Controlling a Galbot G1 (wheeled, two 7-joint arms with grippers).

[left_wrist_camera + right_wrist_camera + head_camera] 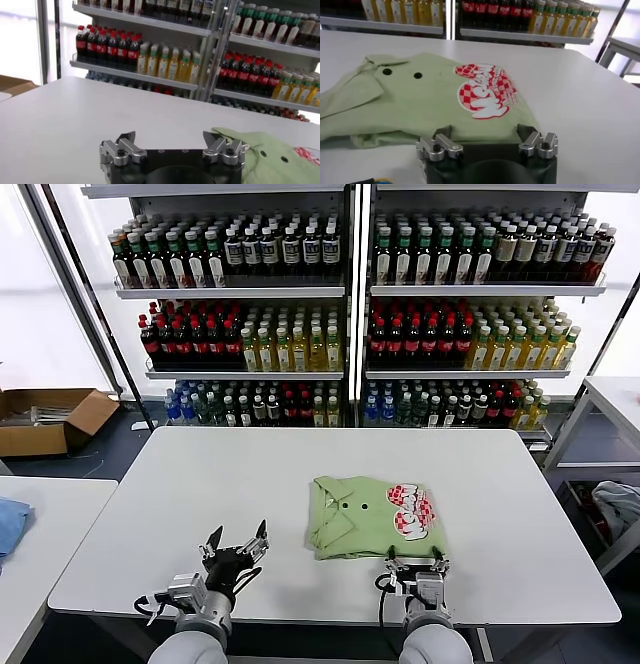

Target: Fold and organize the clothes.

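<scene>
A light green collared shirt [370, 516] with small dark buttons and a red-and-white printed graphic lies folded on the white table [250, 474]. It also shows in the right wrist view [435, 95] and at the edge of the left wrist view [272, 157]. My right gripper [415, 564] is open and empty, just in front of the shirt's near edge; in its own view the gripper [486, 132] sits at that edge. My left gripper [237, 542] is open and empty over bare table, left of the shirt, and shows in its own view [170, 137]. The plain shirt is out of view.
Shelves of bottles [350, 304] stand behind the table. A cardboard box [45, 419] lies on the floor at the left. A blue cloth [10, 524] lies on a side table at the left. A pale greyish cloth [620, 504] sits at the right.
</scene>
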